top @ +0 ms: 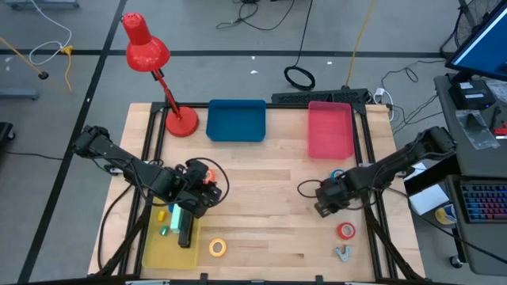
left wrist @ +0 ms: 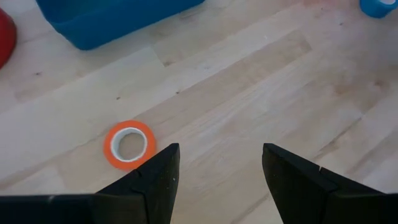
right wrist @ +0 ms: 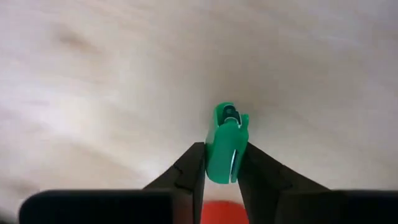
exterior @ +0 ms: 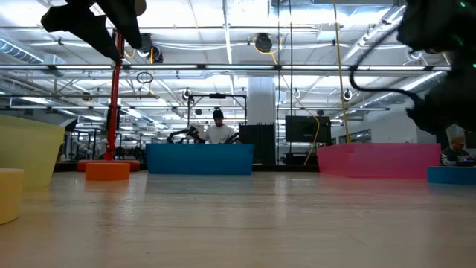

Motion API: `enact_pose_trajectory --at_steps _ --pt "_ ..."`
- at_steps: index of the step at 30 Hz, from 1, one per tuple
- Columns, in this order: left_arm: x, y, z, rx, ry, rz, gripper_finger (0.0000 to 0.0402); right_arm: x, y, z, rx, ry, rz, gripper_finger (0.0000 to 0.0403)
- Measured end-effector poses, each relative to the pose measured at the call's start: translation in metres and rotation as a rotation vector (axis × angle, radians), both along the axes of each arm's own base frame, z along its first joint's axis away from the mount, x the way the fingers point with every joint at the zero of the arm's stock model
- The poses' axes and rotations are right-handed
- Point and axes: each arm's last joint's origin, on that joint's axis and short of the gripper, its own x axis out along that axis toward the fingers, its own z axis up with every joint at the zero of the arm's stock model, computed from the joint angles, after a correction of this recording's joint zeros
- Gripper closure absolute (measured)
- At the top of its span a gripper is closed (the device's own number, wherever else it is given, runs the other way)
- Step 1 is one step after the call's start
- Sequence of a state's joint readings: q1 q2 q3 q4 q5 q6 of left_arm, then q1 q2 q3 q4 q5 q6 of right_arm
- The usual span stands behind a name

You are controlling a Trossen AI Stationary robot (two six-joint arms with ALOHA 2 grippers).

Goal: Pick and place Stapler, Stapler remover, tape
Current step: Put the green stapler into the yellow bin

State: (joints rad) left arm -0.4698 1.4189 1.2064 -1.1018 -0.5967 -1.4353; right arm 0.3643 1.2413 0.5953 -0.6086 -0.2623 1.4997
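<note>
Right gripper [right wrist: 222,163] pinching green stapler remover [right wrist: 224,144] above bare table [right wrist: 124,74], red tape [right wrist: 221,211] just beneath. Left gripper [left wrist: 219,163] spread wide, orange tape [left wrist: 129,144] just beside one finger.

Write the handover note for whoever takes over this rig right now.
Left gripper: open, hovering just short of the orange tape, nothing held.
Right gripper: shut on a small green item, above the table's right half.
On the table: yellow tape beside the yellow tray, blue tape, red tape, stapler remover.
Done: a dark long item, likely the stapler, lies in the yellow tray.
Left: place the green item, then all four tapes and the remover.
</note>
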Motion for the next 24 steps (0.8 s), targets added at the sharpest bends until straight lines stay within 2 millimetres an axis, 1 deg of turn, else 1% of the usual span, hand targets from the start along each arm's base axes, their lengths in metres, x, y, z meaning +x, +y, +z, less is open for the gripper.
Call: enact_pose_trajectory --at_steps 4,9,12,15,18,21,24 --pt "0.001 -0.001 0.0 -0.035 -0.012 0.02 0.0174 0.016 -0.006 0.015 0.035 -0.243 -0.041 0.0347" --pt "0.004 -0.003 0.001 -0.047 -0.046 0.004 0.0174 0.041 -0.021 0.039 0.063 -0.593 -0.076 0.0347" --pt "0.013 -0.005 0.005 -0.047 -0.106 -0.056 0.0174 0.056 -0.031 0.053 0.059 -0.806 -0.087 0.0345" --pt "0.026 -0.003 0.011 -0.027 -0.185 -0.141 0.0174 0.068 -0.043 0.064 0.033 -0.985 -0.1 0.0345" --pt "0.042 0.003 0.019 -0.004 -0.276 -0.23 0.0174 0.077 -0.054 0.071 -0.017 -1.122 -0.095 0.0345" --pt "0.057 0.014 0.029 -0.01 -0.365 -0.317 0.0174 0.086 -0.061 0.077 -0.055 -1.171 -0.054 0.0345" --pt "0.068 0.028 0.037 -0.035 -0.446 -0.394 0.0174 0.099 -0.061 0.087 -0.092 -1.216 0.022 0.0346"
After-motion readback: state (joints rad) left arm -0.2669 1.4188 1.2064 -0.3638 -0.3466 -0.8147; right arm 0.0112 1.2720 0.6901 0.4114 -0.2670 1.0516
